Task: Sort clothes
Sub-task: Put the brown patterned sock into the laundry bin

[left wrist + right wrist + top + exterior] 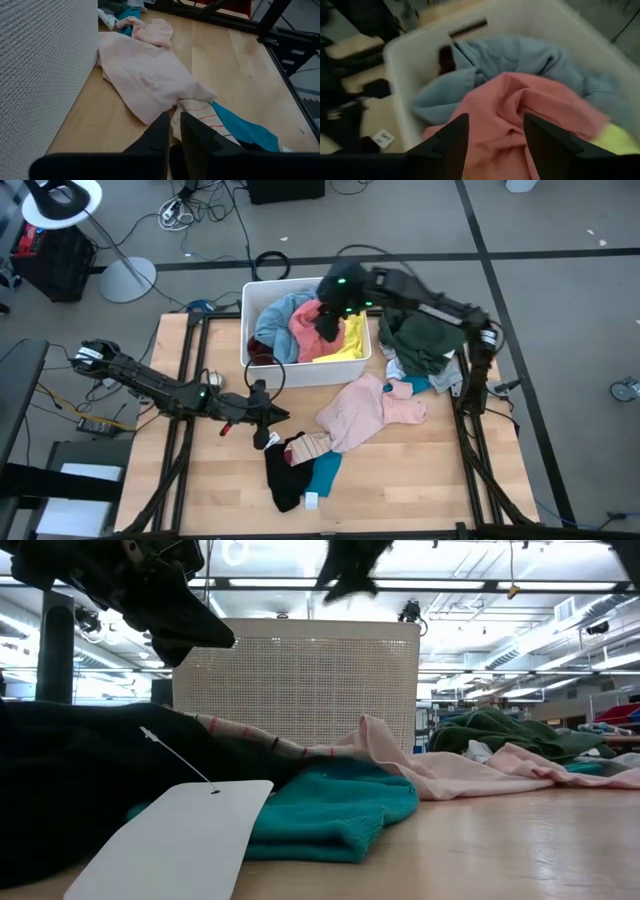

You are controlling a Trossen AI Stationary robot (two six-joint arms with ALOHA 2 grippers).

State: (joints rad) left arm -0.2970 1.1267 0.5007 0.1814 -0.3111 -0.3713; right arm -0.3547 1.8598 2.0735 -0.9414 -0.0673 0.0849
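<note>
Currently the right end effector is held over the white bin at the upper centre of the high view, its fingers spread with nothing between them. Directly beneath lie the coral-pink garment, the light blue garment and the yellow garment, all inside the bin; the dark shape seen at the same spot in the overhead picture is the end effector itself.

The left end effector is seen at lower centre of the high view, near the bin's front wall, its fingers pressed close together — whether a fold is pinched cannot be told. Just ahead of it the pale pink garment is spread on the surface, with a striped item, the teal garment and the black garment bunched beside it. The dark green garment is heaped at the right of the frame.

Risk is judged to lie in the overlap — if the bunched pile is lifted, a neighbouring garment could be dragged along and sorted wrongly. A sleeve could also be left hanging over the bin rim and slide out.
</note>
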